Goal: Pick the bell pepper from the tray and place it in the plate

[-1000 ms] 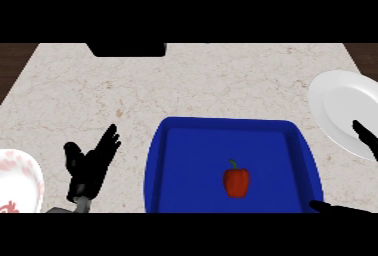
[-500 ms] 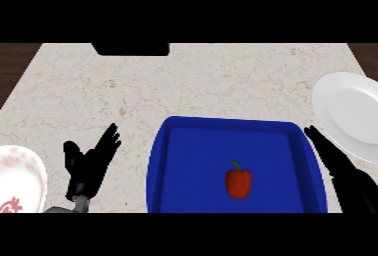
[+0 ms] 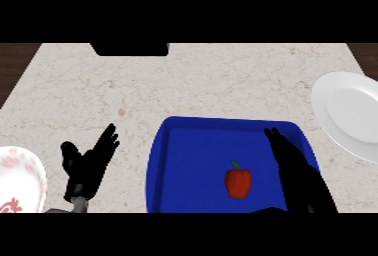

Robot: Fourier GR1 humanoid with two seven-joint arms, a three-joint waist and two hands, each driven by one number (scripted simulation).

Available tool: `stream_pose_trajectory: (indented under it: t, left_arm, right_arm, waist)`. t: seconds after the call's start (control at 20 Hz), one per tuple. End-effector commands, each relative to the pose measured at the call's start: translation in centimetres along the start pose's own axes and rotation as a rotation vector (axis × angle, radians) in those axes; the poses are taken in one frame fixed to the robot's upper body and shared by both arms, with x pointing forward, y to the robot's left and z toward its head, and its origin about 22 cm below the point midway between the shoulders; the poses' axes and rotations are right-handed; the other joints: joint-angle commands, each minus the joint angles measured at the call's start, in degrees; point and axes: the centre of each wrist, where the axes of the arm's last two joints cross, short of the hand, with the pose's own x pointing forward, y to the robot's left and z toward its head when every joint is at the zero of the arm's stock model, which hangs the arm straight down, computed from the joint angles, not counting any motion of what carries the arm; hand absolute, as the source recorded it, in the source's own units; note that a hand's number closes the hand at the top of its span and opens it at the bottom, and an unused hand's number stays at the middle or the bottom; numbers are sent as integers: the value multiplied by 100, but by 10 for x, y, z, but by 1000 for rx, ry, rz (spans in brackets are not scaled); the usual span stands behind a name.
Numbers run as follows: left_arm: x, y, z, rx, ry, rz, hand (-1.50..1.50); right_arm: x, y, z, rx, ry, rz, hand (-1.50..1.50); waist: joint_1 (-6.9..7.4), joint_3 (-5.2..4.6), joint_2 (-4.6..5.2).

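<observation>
A red bell pepper with a green stem lies in the blue tray, a little nearer me than the tray's middle. My right hand hovers over the tray's right side, just right of the pepper, fingers straight and pointing away from me; it is open and holds nothing. The white plate sits at the counter's right edge, beyond the tray's far right corner. My left hand rests open at the lower left, fingers up, left of the tray.
A white plate with a pink pattern lies at the left edge near my left hand. A dark object stands at the counter's far edge. Speckled counter top stretches beyond the tray.
My right hand has moved left from beside the tray to over its right part, closer to the pepper. The left hand and pepper stay put.
</observation>
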Motion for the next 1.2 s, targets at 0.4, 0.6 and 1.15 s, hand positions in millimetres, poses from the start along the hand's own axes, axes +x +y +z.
stream_pose_trajectory:
  t: [0.4, 0.6, 1.15]
  left_arm:
    - [-19, 1, -20, 17, 2, 4, 0]
    - [-7, 4, -2, -12, 4, -15, 0]
    - [-6, -7, -11, 3, 7, -9, 0]
  right_arm:
    - [10, 52, -14, 59, 19, 4, -150]
    - [15, 53, -16, 60, 76, 66, -150]
    - [5, 78, -29, 70, 99, 103, -150]
  waist:
    - [-32, -1, 5]
    - [-20, 0, 0]
    - [-29, 0, 2]
